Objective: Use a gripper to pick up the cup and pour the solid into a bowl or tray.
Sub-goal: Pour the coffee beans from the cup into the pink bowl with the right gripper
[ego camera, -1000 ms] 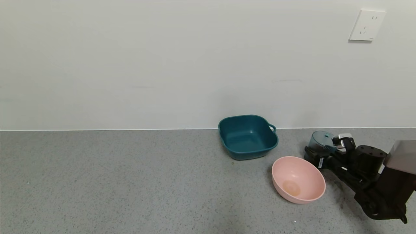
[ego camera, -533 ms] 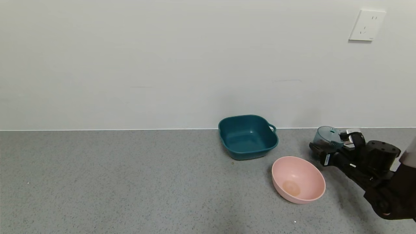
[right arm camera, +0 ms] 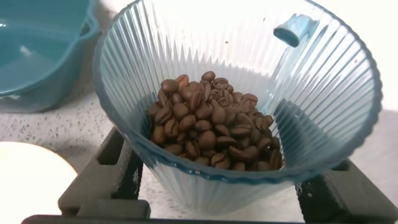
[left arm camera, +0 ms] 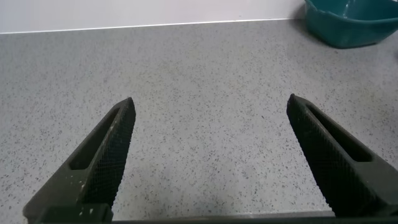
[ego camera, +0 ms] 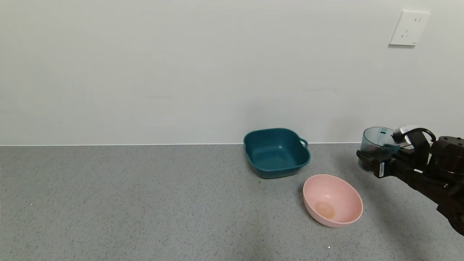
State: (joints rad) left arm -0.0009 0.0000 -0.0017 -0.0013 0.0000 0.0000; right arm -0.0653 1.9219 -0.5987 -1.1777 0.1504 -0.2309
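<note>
My right gripper [ego camera: 377, 159] is shut on the ribbed blue-grey cup [ego camera: 375, 145] and holds it upright above the counter, to the right of and behind the pink bowl [ego camera: 332, 200]. In the right wrist view the cup [right arm camera: 249, 87] sits between the two fingers [right arm camera: 109, 174] and holds a pile of dark brown beans [right arm camera: 211, 124]. The pink bowl is empty apart from a faint stain at its bottom. My left gripper [left arm camera: 211, 162] is open and empty above bare counter; it does not show in the head view.
A dark teal square basin [ego camera: 276, 152] with a handle stands at the back by the wall, left of the cup; it also shows in the right wrist view [right arm camera: 43, 50] and the left wrist view [left arm camera: 354, 22]. The grey speckled counter [ego camera: 127, 199] stretches leftward.
My right gripper has lifted the cup off the counter, up and to the right, and the cup now stands more upright. The bowl and the basin have not moved.
</note>
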